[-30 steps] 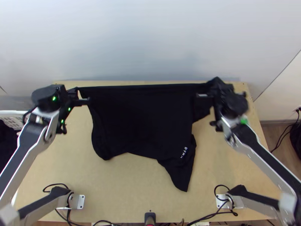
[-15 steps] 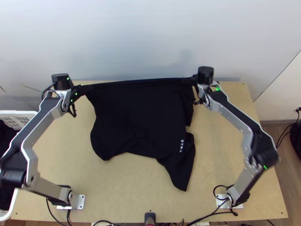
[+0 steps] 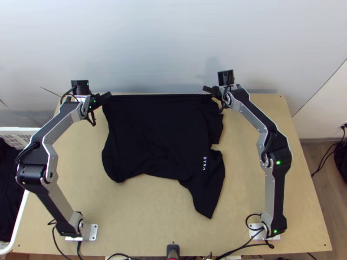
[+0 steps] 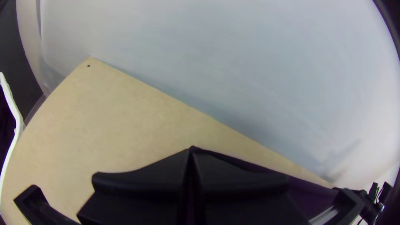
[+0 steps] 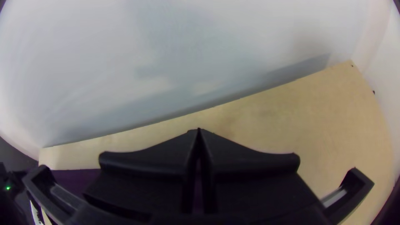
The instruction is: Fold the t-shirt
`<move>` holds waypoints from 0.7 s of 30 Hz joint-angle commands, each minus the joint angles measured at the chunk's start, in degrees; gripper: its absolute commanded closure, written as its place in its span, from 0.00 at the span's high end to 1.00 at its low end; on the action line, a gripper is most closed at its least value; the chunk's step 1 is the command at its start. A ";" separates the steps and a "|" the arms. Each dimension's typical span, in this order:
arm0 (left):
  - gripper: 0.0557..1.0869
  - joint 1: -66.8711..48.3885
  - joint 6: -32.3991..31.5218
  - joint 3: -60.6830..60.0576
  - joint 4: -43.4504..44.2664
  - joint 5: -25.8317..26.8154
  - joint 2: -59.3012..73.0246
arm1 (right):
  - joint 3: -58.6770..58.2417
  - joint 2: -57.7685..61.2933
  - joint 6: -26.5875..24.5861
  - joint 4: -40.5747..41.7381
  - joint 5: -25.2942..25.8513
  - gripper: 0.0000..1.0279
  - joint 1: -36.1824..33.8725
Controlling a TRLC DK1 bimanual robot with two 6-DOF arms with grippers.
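Observation:
The black t-shirt (image 3: pixel 160 134) lies over the middle of the table, its far edge drawn straight between the two grippers, its near part uneven with a flap toward the near right. At its far left corner is my left gripper (image 3: pixel 105 98); my right gripper (image 3: pixel 210 90) is at the far right corner. In the left wrist view, my left gripper (image 4: pixel 191 152) is shut on the shirt (image 4: pixel 308 196), which runs off from the fingertips. The right wrist view has my right gripper (image 5: pixel 199 133) with its fingertips together and dark shirt cloth (image 5: pixel 77 179) beside and beneath them.
A white basket (image 3: pixel 21 216) with dark cloth stands off the table's left side. Behind the table's far edge rises a pale wall (image 3: pixel 173 43). Bare wooden table (image 3: pixel 143 216) lies in front of the shirt and at both sides.
Both grippers have come closer together. My right gripper has moved clearly left, my left one a little right. The shirt's far edge has shifted with them, and its near flap has slid slightly left.

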 commanded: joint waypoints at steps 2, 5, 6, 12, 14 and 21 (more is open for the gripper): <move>0.39 0.21 -4.22 2.73 -3.47 1.75 2.13 | 6.83 3.35 4.06 -4.67 -2.83 0.24 0.08; 0.69 -0.32 -4.66 3.35 -6.28 1.75 1.08 | 9.03 3.88 5.20 -8.19 -2.83 0.55 0.34; 0.76 -0.40 -4.66 3.70 -7.51 1.93 0.81 | 9.82 4.06 5.64 -9.77 -2.83 0.65 0.52; 0.95 -0.14 -5.45 9.06 -23.15 7.29 -1.12 | 9.55 0.89 5.99 -11.96 -2.83 0.96 1.31; 0.95 -0.05 -3.96 8.36 -27.99 9.40 -4.55 | 8.50 -2.18 5.99 -11.96 -2.83 0.96 1.31; 0.95 -3.04 2.81 -4.12 -39.59 13.00 -21.78 | -0.03 -15.28 1.42 -13.28 -2.92 0.95 1.22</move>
